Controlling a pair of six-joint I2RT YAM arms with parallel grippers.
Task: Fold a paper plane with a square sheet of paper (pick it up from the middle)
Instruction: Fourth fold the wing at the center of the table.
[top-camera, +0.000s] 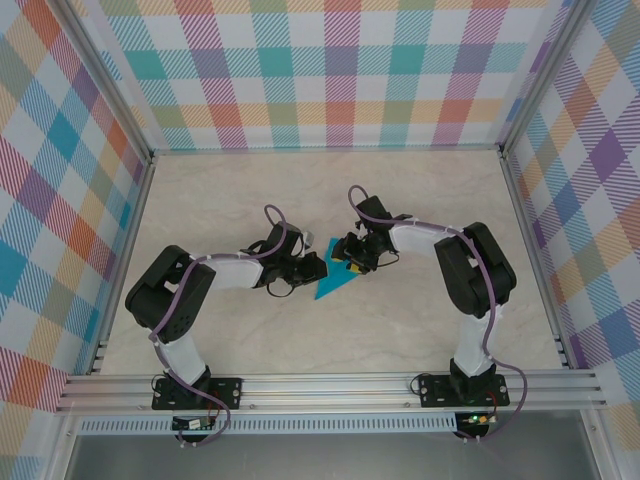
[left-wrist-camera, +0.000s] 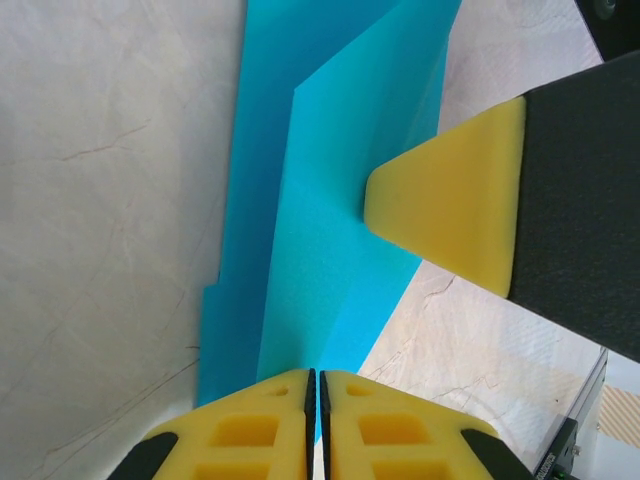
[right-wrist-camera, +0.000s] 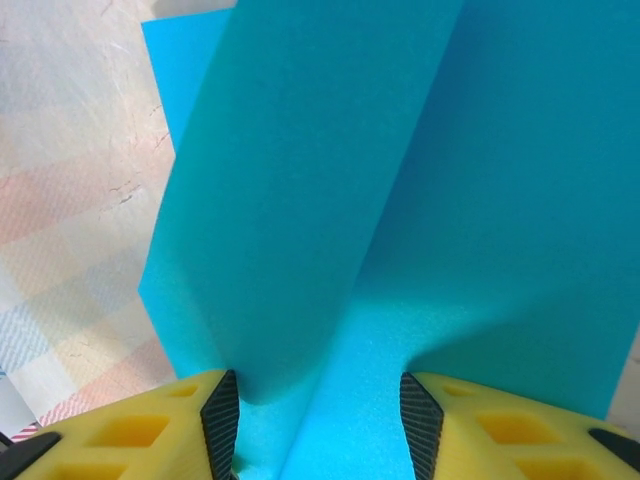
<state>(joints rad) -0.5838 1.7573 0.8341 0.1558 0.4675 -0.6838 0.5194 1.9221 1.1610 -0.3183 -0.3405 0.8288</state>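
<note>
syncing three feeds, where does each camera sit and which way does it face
Top external: above and behind the bases, looking down at the table; both arms, left end effector and right end effector at the teal paper.
Left wrist: on that arm, looks along its shut fingers at the paper; a right finger shows too.
Right wrist: on that arm, looks between its open fingers at a raised fold.
All share the paper.
</note>
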